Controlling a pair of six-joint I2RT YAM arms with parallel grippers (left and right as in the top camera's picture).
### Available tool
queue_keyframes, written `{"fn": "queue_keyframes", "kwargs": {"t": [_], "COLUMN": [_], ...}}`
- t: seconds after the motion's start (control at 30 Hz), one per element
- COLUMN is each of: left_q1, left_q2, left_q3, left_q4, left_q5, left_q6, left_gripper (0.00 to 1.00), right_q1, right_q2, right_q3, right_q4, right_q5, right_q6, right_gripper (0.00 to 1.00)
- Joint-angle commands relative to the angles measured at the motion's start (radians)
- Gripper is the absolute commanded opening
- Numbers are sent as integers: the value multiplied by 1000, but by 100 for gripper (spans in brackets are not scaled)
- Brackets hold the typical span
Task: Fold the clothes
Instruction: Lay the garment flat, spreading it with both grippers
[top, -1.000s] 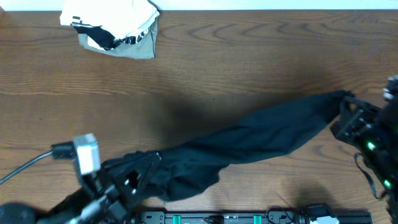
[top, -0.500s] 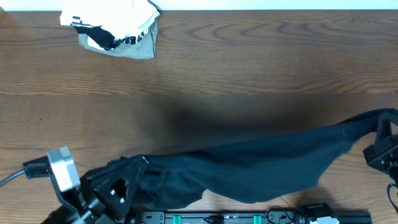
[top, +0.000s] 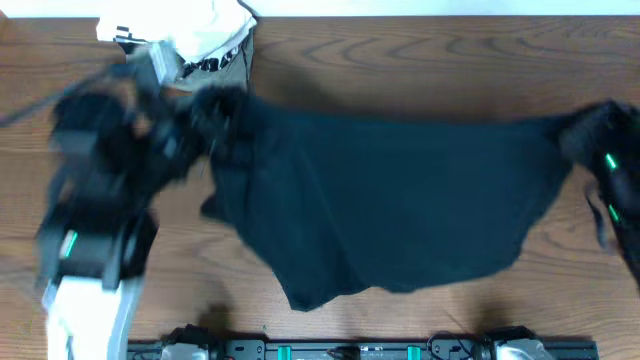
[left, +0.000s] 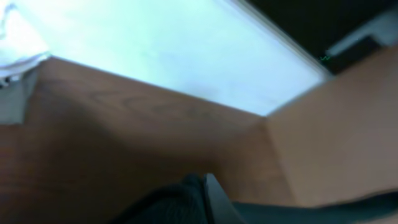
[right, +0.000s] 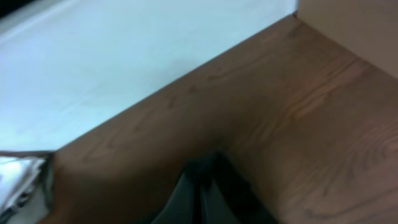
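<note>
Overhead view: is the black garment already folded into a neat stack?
No, the black garment is spread out as one wide, uneven sheet over the table, with no folded layers.

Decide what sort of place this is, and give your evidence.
Probably a robot lab workbench, not a home: a left arm and a right arm stretch a black garment over a wood-grain table, with a hardware rail along its near edge.

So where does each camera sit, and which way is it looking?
Overhead: above the table, looking straight down; both arms show, left gripper and right gripper holding the black garment spread.
Left wrist: on the left arm, facing the table's far edge; fingers indistinct against fabric.
Right wrist: likewise, right arm.
Shared: white-and-grey bundle, in all three.
</note>
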Motion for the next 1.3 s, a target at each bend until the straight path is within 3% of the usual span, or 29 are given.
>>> {"fn": "queue_keyframes", "kwargs": {"t": [0.0,0.2,0.43,0.47,0.53,0.57,0.63,0.67,0.83,0.9,1.1,1.27], "left_q1": [5,5,-16,-20,-29,-30,-31,-31,-31,-31,-31,-36], "left_q2": [154,444,731,760,819,839,874,885,851,805,587,449], "left_q3": [11,11,11,11,11,11,11,11,11,11,11,4], "left_q4": [74,259,475,493,521,526,520,507,433,388,13,-353], "left_q5": [-61,-125,-140,-141,-143,-143,-140,-138,-131,-107,-62,-63], "left_q6": [27,27,27,27,27,27,27,30,90,91,106,127], "left_gripper": [6,6,7,17,47,68,95,100,98,98,98,98], "right_q1": [-16,-114,-159,-163,-174,-181,-195,-203,-234,-240,-247,-245], "right_q2": [112,366,631,658,719,748,787,801,784,756,616,527], "right_q3": [7,7,7,7,7,7,7,7,8,8,8,7], "right_q4": [32,120,254,265,291,303,306,303,257,238,89,-113], "right_q5": [50,15,19,20,21,24,48,60,79,79,16,-194], "right_q6": [28,67,13,14,14,12,10,-6,-53,-53,-53,-49], "right_gripper": [1,1,1,1,1,1,10,18,70,97,99,99]}}
